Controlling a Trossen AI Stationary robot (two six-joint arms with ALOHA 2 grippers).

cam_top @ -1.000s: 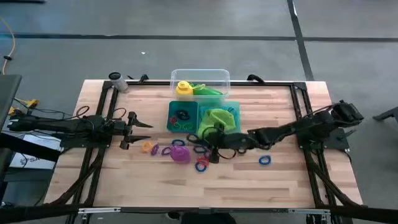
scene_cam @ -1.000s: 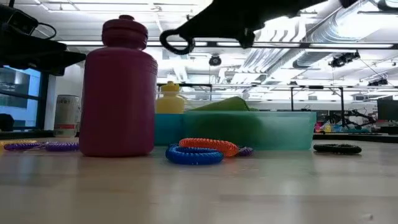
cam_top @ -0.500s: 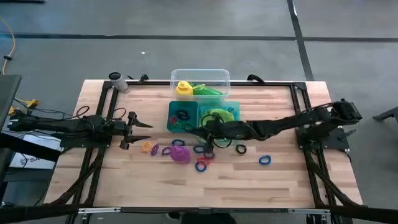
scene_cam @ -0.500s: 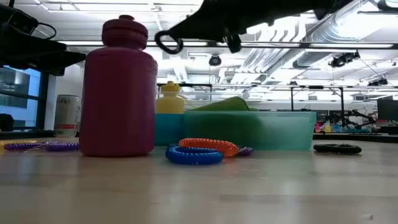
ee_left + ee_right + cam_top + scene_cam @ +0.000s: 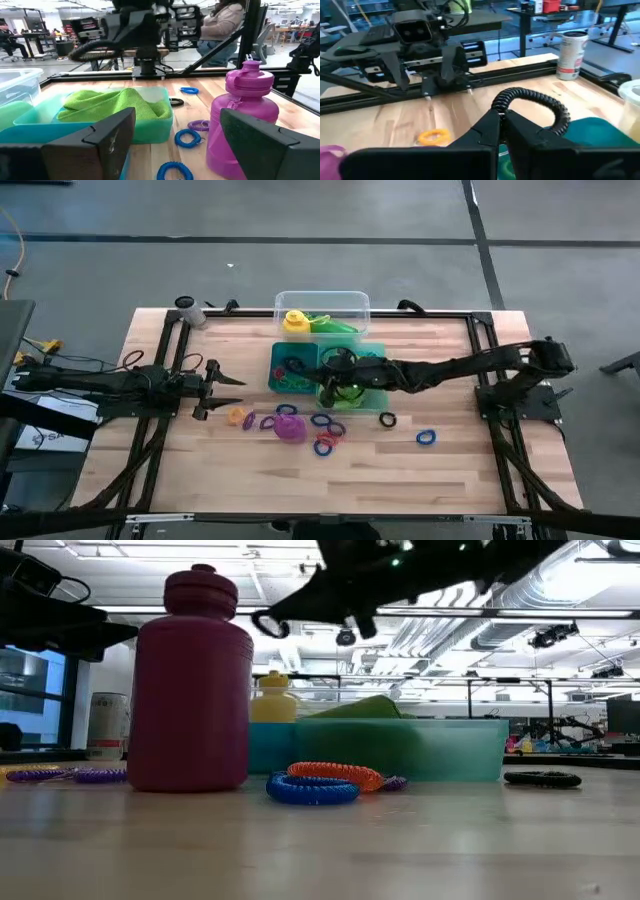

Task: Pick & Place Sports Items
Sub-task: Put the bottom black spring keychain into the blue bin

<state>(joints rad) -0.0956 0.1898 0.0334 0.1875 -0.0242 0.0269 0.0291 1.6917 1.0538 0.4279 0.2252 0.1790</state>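
Observation:
My right gripper [image 5: 502, 116] reaches from the table's right over the teal two-part tray [image 5: 372, 392] and is shut on a black coil ring [image 5: 535, 102], which also shows in the low view [image 5: 266, 625]. A lime-green cloth [image 5: 110, 102] lies in the tray's right part, and rings lie in its left part [image 5: 290, 369]. The purple bottle [image 5: 290, 428] stands on the table before the tray, with loose rings [image 5: 323, 443] around it. The yellow bottle [image 5: 294, 321] stands in the clear tub [image 5: 360, 302]. My left gripper [image 5: 235, 380] waits open at the left. My right gripper pinches the black ring between its two fingertips at one spot of the coil [image 5: 500, 103]. The fingers come nearly level from the table's right. The rest of the loop sticks out beyond the fingertips, lifted clear above the tray.
A blue ring [image 5: 426, 438] and a black ring [image 5: 387, 419] lie on the wood right of the tray. An orange ring [image 5: 237, 416] and purple rings [image 5: 266, 421] lie left of the purple bottle. A can [image 5: 186, 307] stands at the far left corner.
My right gripper, shut on the black ring, has swung from in front of the tray toward the table's far edge. It now hangs over the tray. The ring stayed lifted in the fingertips throughout.

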